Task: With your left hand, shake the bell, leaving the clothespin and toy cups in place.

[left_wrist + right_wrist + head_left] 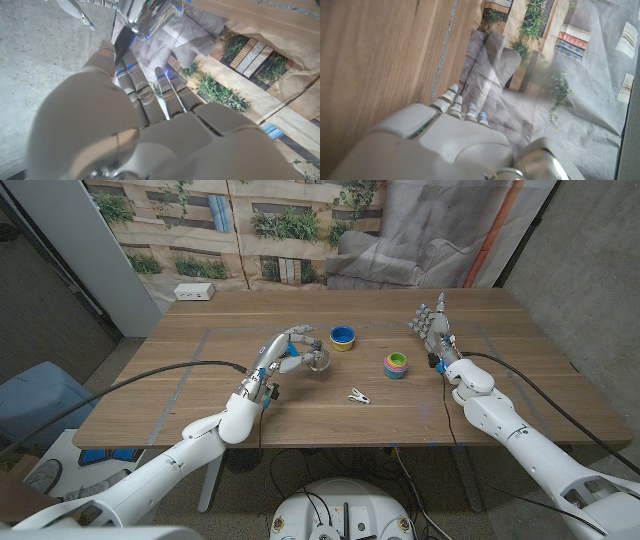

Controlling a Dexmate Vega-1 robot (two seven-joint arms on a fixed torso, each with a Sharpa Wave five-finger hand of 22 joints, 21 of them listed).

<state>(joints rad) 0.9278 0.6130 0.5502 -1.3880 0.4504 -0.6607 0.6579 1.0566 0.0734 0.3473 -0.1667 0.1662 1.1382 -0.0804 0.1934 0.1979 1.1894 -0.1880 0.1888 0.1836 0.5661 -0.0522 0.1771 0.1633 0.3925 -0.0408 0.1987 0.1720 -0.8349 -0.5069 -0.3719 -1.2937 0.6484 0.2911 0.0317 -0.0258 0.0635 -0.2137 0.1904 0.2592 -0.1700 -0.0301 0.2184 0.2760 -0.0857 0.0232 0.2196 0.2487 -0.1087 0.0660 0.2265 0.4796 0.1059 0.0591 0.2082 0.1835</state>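
My left hand (283, 352) grips a shiny silver bell (318, 360) at its fingertips, left of the table's middle. In the left wrist view the bell (150, 14) shows as a metal body just past my fingers (135, 85). Whether the bell touches the wood I cannot tell. A white clothespin (359, 396) lies in front of the bell, nearer to me. A yellow toy cup with a blue inside (343, 338) stands just behind the bell. A stack of coloured toy cups (396, 365) stands to its right. My right hand (432, 325) stands upright beside that stack, fingers apart, holding nothing.
A white box (195, 292) sits at the back left corner of the wooden table (520, 395). A printed backdrop hangs behind the table. A blue bin (30, 405) stands on the floor to the left. Cables run along both arms.
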